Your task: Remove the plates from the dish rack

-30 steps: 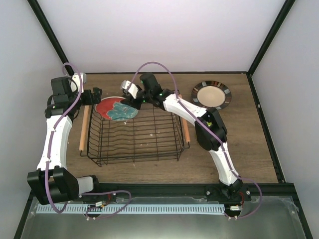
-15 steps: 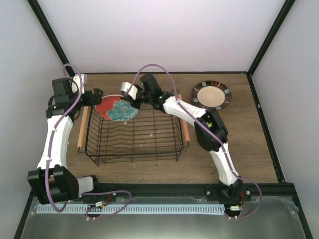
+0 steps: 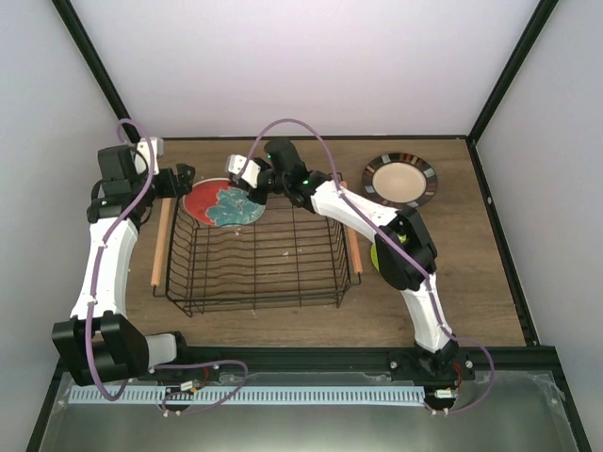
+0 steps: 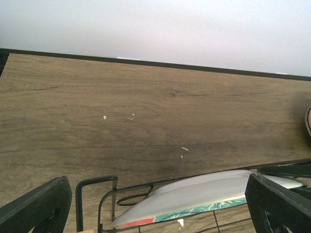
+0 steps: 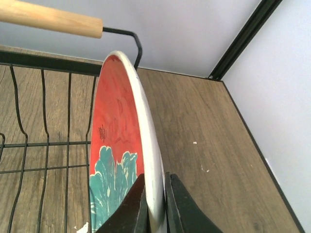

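The red plate with teal flowers (image 3: 221, 202) sits at the far left corner of the dish rack (image 3: 254, 282), tilted on edge, its top overlapping the rack's far rim in the overhead view. The right gripper (image 5: 155, 183) is clamped narrowly on the plate's rim, one finger (image 5: 138, 204) on the painted face and the other on the pale back. In the right wrist view the rack's black wires show behind the red face, and one wooden handle (image 5: 48, 18) crosses just above the plate's top edge.

The left gripper (image 3: 184, 176) hangs just beside the plate's left edge, near the rack's left handle (image 3: 157, 245). Its fingers (image 4: 36, 206) stand wide apart, and the plate's pale underside (image 4: 194, 194) lies beyond them; whether they touch it cannot be told.

The right arm (image 3: 339, 202) reaches across the rack's far right corner. A lime green plate (image 3: 376, 254) peeks out from under its elbow, just beside the right handle (image 3: 351, 247). A beige plate with a dark rim (image 3: 399, 179) lies flat on the table (image 3: 471, 282) at the far right, well apart from the rack.
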